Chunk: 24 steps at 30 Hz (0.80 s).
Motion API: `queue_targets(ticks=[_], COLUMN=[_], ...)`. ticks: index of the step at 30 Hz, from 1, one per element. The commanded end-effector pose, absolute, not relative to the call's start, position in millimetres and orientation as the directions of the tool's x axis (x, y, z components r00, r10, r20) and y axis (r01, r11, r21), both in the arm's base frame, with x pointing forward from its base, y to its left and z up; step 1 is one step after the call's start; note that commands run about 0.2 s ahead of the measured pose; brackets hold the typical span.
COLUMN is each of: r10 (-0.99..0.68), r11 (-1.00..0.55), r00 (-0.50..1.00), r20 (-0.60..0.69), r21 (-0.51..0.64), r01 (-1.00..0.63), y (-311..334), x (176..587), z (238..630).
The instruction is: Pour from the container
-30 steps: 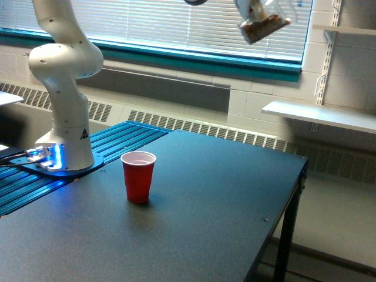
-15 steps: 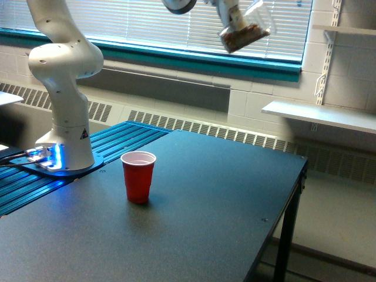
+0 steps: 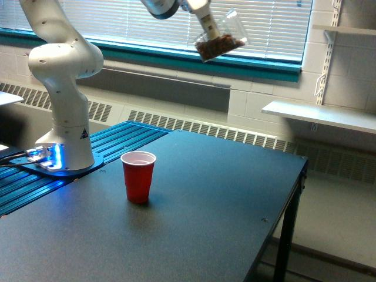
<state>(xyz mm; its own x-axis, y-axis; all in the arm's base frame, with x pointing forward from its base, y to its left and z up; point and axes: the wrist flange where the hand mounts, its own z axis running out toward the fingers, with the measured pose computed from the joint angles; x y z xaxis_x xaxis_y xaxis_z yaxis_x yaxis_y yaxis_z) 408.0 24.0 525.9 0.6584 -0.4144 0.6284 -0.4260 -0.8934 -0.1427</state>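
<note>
The red cup (image 3: pixel 138 176) stands upright on the dark tabletop (image 3: pixel 194 223), with its white inside showing and its mouth open to the top. I take this cup as the landmark for all places. High above the red cup, and to the exterior view's right of it, the container (image 3: pixel 219 42) hangs in the air in front of the window blinds (image 3: pixel 258 26). It is a small clear cup, and it is tilted, with its mouth turned up and toward the exterior view's right. Brown and orange bits lie together in its lower part. The gripper (image 3: pixel 202 22) holds the container at its upper left side, near the top edge of the picture; the jaws are closed on the container's wall, though only a part of them is in view, so how wide they stand cannot be told exactly. The container does not touch the red cup and is well apart from it. To the exterior view's left of the red cup, the white base of the arm (image 3: pixel 63 100) stands on a blue ribbed plate (image 3: pixel 117 141), with a blue light at its foot. To the right of the red cup and behind it, a white shelf (image 3: pixel 320 115) is fixed on the wall.
</note>
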Motion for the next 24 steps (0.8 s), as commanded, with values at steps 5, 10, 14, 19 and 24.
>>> queue_targets(ticks=[5, 10, 14, 19, 24], r10=[-0.474, -0.496, -0.509, -0.524, -0.548], r11=[-0.860, -0.848, -0.840, -0.827, -0.808], r00=[0.649, 0.650, 0.653, 0.650, 0.640], r20=[0.595, 0.576, 0.562, 0.550, 0.539], r21=[-0.152, -0.159, -0.155, -0.144, -0.145], r01=[-0.488, -0.506, -0.520, -0.544, -0.570], y=[16.7, 14.5, 12.1, 8.4, 3.8], x=[380.8, 367.6, 357.4, 345.8, 334.5], z=[510.5, 503.0, 497.2, 491.7, 487.5])
